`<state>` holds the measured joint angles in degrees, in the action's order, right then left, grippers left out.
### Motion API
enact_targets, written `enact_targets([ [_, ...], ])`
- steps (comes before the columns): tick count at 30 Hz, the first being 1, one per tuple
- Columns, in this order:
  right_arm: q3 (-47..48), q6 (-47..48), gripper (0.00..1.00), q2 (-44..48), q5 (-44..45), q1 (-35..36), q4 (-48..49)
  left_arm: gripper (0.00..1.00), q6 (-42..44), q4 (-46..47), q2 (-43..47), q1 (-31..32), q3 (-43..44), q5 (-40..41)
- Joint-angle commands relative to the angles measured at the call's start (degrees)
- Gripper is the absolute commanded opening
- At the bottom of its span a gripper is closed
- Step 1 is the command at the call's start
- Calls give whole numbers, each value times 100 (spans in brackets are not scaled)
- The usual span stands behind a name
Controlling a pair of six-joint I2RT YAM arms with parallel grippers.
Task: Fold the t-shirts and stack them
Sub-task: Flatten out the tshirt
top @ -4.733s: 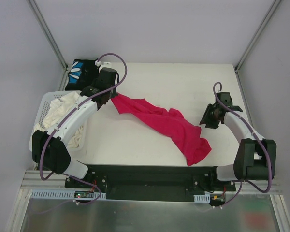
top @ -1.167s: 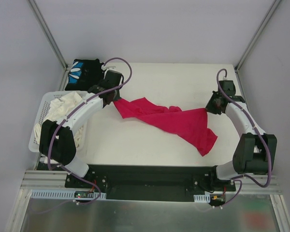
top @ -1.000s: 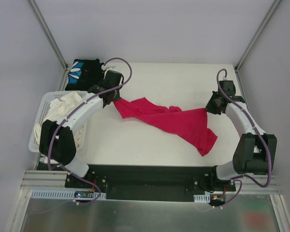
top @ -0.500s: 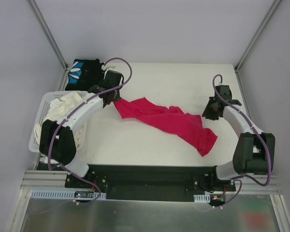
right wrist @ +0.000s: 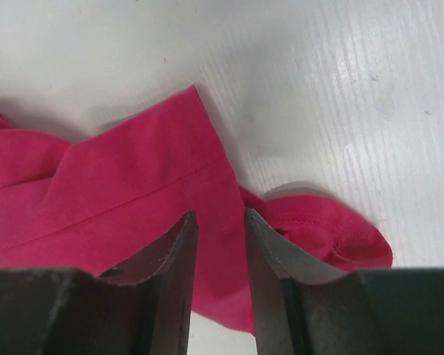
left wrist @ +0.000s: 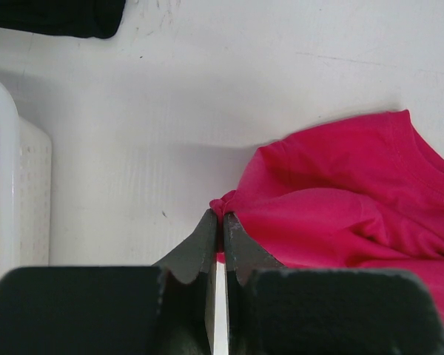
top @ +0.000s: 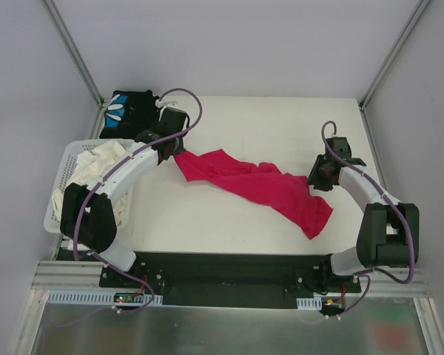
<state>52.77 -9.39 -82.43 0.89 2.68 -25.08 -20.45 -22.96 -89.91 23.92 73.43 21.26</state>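
Note:
A crumpled red t-shirt (top: 259,185) lies slantwise across the white table, from upper left to lower right. My left gripper (top: 170,151) is shut on the shirt's left corner; in the left wrist view the jaws (left wrist: 217,219) pinch a small fold of red cloth (left wrist: 340,200). My right gripper (top: 316,177) is open just above the shirt's right edge; in the right wrist view its fingers (right wrist: 220,218) stand apart over the red cloth (right wrist: 118,200), holding nothing. A folded black t-shirt (top: 129,111) with a blue and white print lies at the back left corner.
A white laundry basket (top: 65,166) holding cream-coloured garments (top: 96,166) stands at the table's left edge, its rim also in the left wrist view (left wrist: 7,163). Bare table (top: 266,126) stretches behind the red shirt. The enclosure walls rise at the left, back and right.
My right gripper held the shirt's right edge pulled up and back, then let go; the cloth dropped onto the table and the gripper moved down and towards the front. The left gripper moved down.

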Motion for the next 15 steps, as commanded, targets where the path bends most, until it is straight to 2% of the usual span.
enact_targets([
  [1, 22, -72, 34, -509, 17, 31, 416, 0, 32, 99, 44, -10, 172, 72],
  [15, 725, -81, 36, -1248, -369, -48, 504, 0, 146, -6, 70, -10, 427, 19],
])
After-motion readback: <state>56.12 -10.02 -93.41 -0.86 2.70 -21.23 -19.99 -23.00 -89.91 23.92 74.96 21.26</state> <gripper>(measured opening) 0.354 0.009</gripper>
